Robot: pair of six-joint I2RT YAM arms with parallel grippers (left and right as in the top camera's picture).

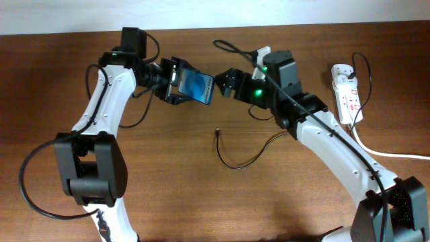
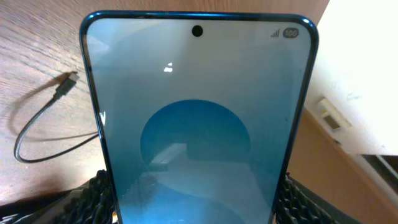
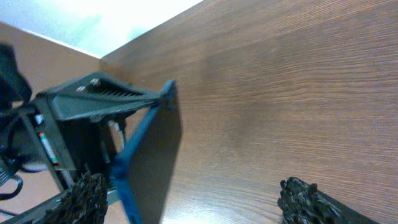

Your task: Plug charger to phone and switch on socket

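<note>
My left gripper [image 1: 176, 82] is shut on the phone [image 1: 197, 85] and holds it above the table, its blue screen facing up. In the left wrist view the phone [image 2: 196, 124] fills the frame, clamped at its lower end between the fingers [image 2: 196, 202]. My right gripper [image 1: 225, 83] is open and empty at the phone's free end. In the right wrist view the phone's blue edge [image 3: 134, 165] stands between the open fingers [image 3: 196, 202], close to the left one. The charger [image 1: 235, 163] lies loose on the table, its plug tip [image 1: 218, 132] below the phone; it also shows in the left wrist view [image 2: 37, 127]. The socket [image 1: 347, 94] lies at the far right.
The socket's thick white cord [image 1: 383, 153] runs off to the right edge. A black cable [image 1: 232, 47] loops behind the right wrist. The table's back edge meets a pale wall [image 1: 269, 10].
</note>
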